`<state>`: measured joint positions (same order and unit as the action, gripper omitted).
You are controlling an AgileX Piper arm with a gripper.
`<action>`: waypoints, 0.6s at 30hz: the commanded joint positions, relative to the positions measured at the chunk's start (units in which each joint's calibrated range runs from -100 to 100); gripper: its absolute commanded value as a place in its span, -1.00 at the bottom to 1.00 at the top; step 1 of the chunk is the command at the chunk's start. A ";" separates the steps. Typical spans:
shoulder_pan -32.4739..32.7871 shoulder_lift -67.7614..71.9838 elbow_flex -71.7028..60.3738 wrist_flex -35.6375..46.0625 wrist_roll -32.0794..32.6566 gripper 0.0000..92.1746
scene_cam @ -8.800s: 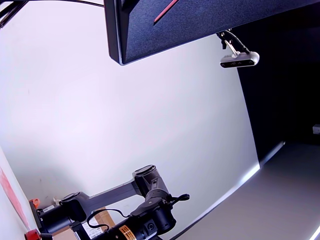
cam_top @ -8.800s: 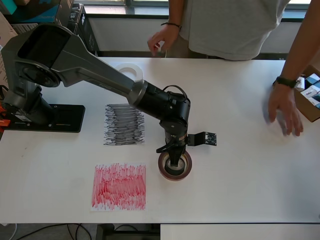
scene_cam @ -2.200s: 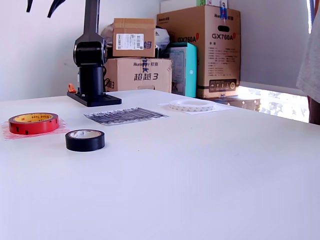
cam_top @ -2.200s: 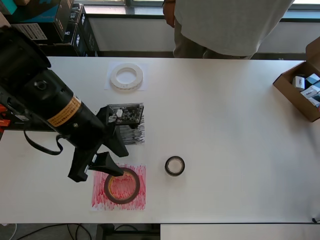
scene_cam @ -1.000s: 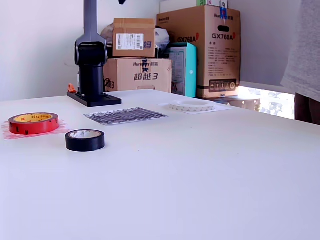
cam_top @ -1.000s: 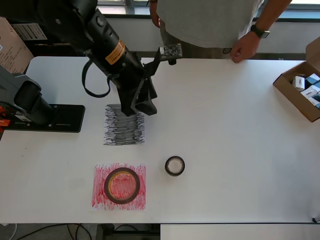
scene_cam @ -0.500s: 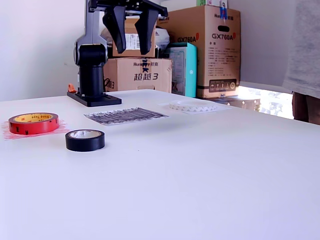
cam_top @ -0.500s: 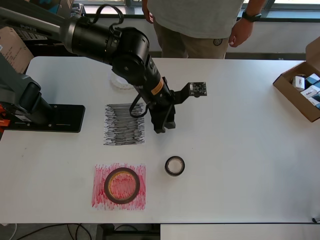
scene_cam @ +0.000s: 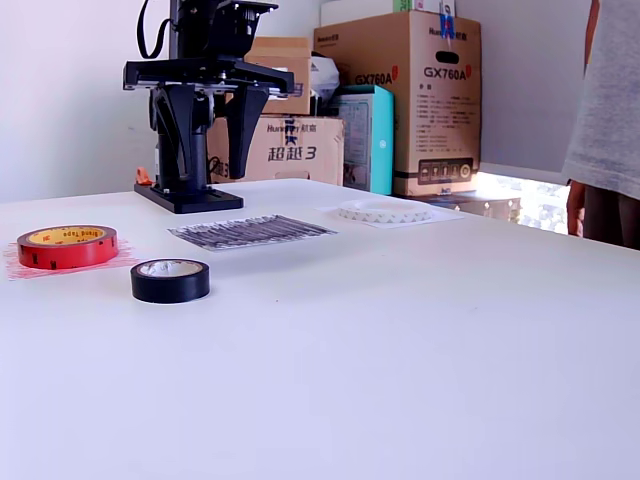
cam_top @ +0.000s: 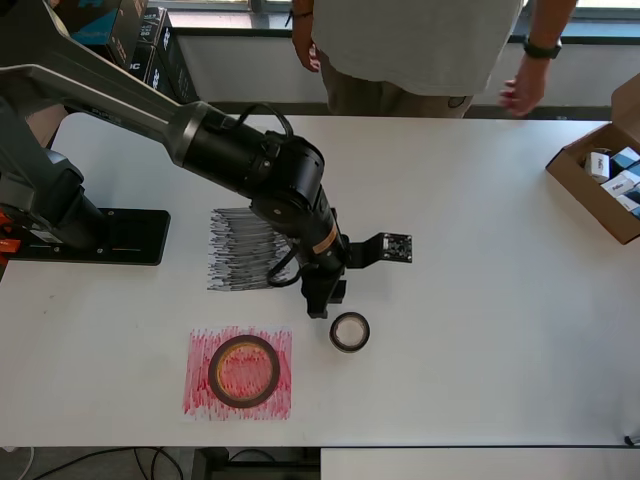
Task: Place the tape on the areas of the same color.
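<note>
In the overhead view, the red tape roll [cam_top: 244, 370] lies on the red patch [cam_top: 238, 373], placed. The black patch [cam_top: 246, 249] at 12 o'clock is bare. The gripper [scene_cam: 205, 150] hangs with fingers apart and empty, at 10 o'clock of the black tape roll [cam_top: 349, 332], probably lining up to grasp it.

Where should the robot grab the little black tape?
Probably from straight above. The small black tape roll lies flat on the table with its hole facing up. The open tool could drop one finger into the hole and one outside, pinching the ring's wall.
</note>
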<state>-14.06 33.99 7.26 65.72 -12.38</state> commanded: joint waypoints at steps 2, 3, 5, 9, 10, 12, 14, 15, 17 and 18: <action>-1.08 1.65 0.06 -0.76 0.35 0.12; -1.32 2.03 0.06 -1.61 0.43 0.12; -1.79 2.78 0.06 -2.97 0.52 0.12; -2.27 3.34 0.06 -4.33 0.43 0.12; -2.35 3.34 -0.03 -4.33 0.43 0.12; -2.27 3.34 -0.03 -4.33 0.52 0.12; -2.11 3.34 -0.03 -4.33 0.60 0.12; -2.03 3.34 -0.03 -4.33 0.68 0.12; -1.87 3.34 -0.12 -4.75 0.76 0.12; -1.87 3.34 -0.12 -5.60 0.92 0.12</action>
<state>-16.11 37.62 7.26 61.67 -11.60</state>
